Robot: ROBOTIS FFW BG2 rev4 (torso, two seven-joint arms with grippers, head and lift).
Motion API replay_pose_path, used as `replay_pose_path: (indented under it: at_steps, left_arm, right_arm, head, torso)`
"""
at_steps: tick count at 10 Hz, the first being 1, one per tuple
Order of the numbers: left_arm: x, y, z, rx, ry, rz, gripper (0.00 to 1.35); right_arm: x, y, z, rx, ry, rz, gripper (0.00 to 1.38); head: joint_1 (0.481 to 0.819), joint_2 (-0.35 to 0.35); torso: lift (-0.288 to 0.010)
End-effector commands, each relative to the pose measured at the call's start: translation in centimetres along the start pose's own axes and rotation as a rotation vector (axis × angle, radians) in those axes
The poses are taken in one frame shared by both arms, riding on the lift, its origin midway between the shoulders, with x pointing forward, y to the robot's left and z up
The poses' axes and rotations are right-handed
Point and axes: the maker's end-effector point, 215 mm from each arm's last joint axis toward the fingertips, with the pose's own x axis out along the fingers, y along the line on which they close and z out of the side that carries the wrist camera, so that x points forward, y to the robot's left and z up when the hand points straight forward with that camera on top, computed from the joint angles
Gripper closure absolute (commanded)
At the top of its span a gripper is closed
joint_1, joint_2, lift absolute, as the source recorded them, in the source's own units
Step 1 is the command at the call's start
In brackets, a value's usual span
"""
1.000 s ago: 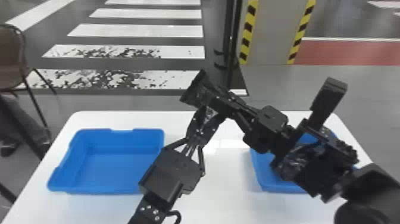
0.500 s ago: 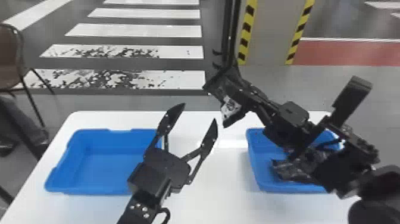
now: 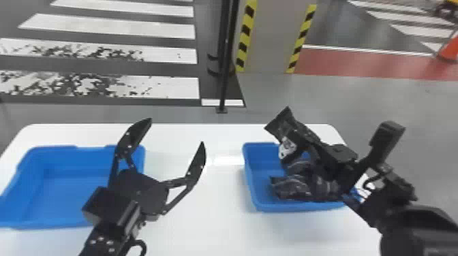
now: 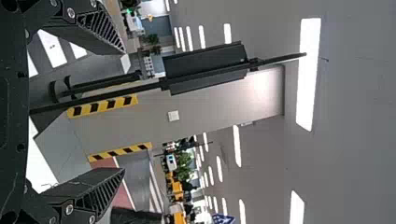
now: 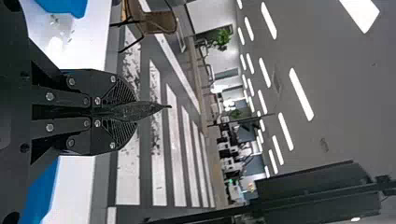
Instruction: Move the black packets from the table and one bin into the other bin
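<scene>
At the far side of the right bin (image 3: 257, 190), I have one black packet (image 3: 280, 124) pinched in the right gripper (image 3: 295, 131); its fingers are closed flat together on it, and in the right wrist view a thin dark edge of it pokes out past them. On the other side, my left gripper (image 3: 176, 131) is spread wide, with nothing between its fingers, raised between the two bins.

Counting up, I get two blue bins, one at each side of a single white table (image 3: 221, 221). One packet is in my grip, and at least one more black packet (image 3: 291, 189) lies down in the right bin. The dark, shiny wrapping runs together in there, so I can't give a full number.

As for what blocks my view, the right arm (image 3: 409, 221) cuts across the right bin's outer end and covers part of the packets. The left arm (image 3: 102, 238) crosses the near right corner of the left bin (image 3: 64, 223), with one finger standing across its far right corner.

Past the table I see one black pole (image 3: 223, 85), a grey pillar (image 3: 269, 37) with two bands of yellow and black hazard tape, white crosswalk stripes (image 3: 153, 29) and one orange cone (image 3: 449, 51) off to the right. The right wrist view also catches one brown chair (image 5: 159, 23).
</scene>
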Motion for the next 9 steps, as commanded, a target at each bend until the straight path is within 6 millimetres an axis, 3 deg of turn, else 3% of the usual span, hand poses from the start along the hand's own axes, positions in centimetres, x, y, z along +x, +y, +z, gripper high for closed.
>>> replay_pose_path:
  at_steps: [1,2,4,5,6,7,9]
  left_arm:
    - [-0.1,0.1,-0.6,-0.017,0.01,0.004,0.15]
    - [-0.1,0.2,-0.6,-0.018,0.011,0.006,0.15]
    - [-0.4,0.5,-1.0,-0.032,0.0,0.016,0.15]
    - [-0.4,1.0,-1.0,-0.044,-0.003,0.027,0.15]
    - [-0.7,1.9,-1.3,-0.079,0.004,0.047,0.15]
    - [-1.1,2.4,-2.3,-0.192,0.029,0.072,0.15]
    - [-2.4,4.5,-3.3,-0.291,0.052,0.127,0.15]
  right_arm:
    - [-0.1,-3.6,-3.7,0.025,0.066,-0.053,1.12]
    - [-0.2,-5.6,-5.7,0.047,0.094,-0.086,1.12]
    - [-0.5,-8.4,-7.5,0.039,0.111,-0.124,1.05]
    - [-1.1,-8.9,-6.5,0.018,0.067,-0.124,0.73]
    - [-1.7,-7.6,-5.9,0.019,0.032,-0.107,0.24]
    - [-2.7,-5.3,-4.7,0.001,-0.005,-0.089,0.03]
    - [-5.9,-1.1,-3.6,-0.012,-0.075,-0.098,0.19]
  head:
    - [0.683,-0.219]
    - [0.695,-0.229]
    - [0.695,-0.257]
    - [0.695,-0.266]
    - [0.695,-0.27]
    - [0.695,-0.272]
    - [0.695,-0.248]
  torso:
    - [-0.11]
    - [-0.11]
    - [-0.11]
    - [-0.11]
    - [-0.11]
    - [-0.11]
    - [-0.11]
